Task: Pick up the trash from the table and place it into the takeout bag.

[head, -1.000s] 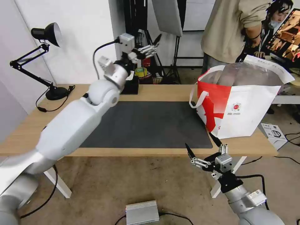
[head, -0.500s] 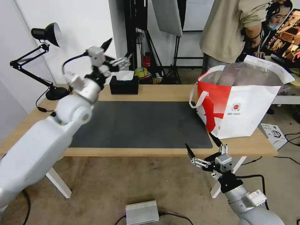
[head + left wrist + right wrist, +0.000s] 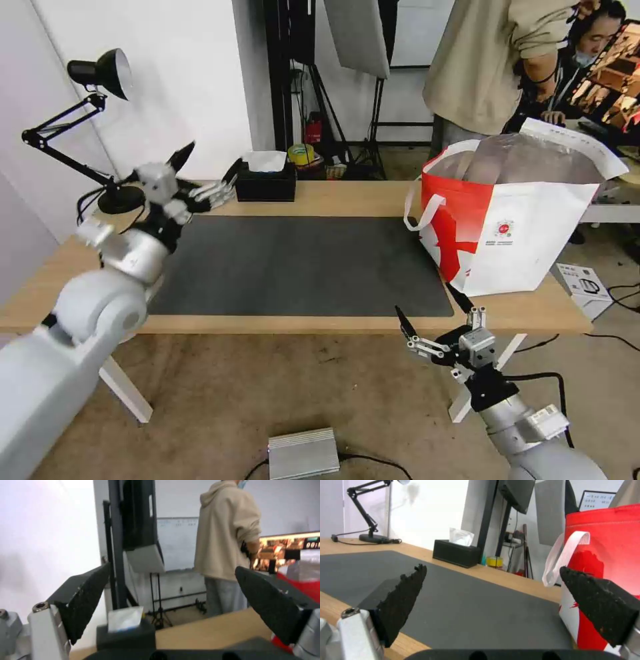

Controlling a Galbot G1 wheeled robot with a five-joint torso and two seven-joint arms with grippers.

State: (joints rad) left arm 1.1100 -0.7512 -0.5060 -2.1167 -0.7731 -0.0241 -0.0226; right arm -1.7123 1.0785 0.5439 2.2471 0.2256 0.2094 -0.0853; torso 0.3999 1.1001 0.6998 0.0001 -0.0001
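Over the surface's (image 3: 320,197) far-left corner, near the desk lamp (image 3: 100,73), the left end effector (image 3: 203,170) hangs released. No trash lies on the grey mat (image 3: 300,267); rightward, the takeout bag (image 3: 507,227) stands open, right end effector (image 3: 433,317) spread below the edge. Seemingly finishing; next, parking.

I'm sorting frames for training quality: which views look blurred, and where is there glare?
Left wrist view: soft all over, the tissue box smeared. Head view: left gripper slightly smeared, table and takeout bag crisp. Right wrist view: sharp, with the wall washed out bright behind the desk lamp.
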